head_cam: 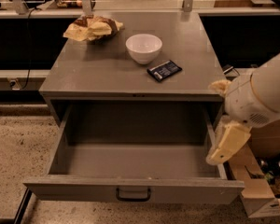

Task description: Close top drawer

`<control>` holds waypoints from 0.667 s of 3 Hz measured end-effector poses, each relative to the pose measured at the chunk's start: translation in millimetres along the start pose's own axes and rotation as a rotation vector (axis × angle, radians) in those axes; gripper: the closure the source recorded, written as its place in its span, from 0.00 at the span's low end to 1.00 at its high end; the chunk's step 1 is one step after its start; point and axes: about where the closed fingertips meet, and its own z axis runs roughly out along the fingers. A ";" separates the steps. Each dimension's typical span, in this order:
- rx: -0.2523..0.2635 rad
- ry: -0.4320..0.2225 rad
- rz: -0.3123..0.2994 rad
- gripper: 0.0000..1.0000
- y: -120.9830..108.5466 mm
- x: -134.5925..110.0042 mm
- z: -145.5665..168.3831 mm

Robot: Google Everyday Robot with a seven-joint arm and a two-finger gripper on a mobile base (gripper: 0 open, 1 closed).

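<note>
The top drawer (130, 190) is a wide, deep grey metal drawer, pulled fully out of the grey cabinet (107, 73), and its inside is bare. A small dark pull handle (133, 194) sits at the centre of its front panel. My gripper (226, 146) hangs from the white arm on the right, just above the drawer's right side wall, with a cream finger (227, 143) pointing down toward the front right corner.
On the cabinet top stand a white bowl (143, 47), a dark snack packet (164, 70) and a crumpled chip bag (92, 28). A cardboard box (261, 190) with cans stands on the floor at the right. Speckled floor lies at the left.
</note>
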 end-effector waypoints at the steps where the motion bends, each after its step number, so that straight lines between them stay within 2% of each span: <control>1: -0.016 -0.040 0.012 0.18 21.2 4.2 27.2; 2: -0.036 -0.046 0.010 0.41 41.2 6.2 38.6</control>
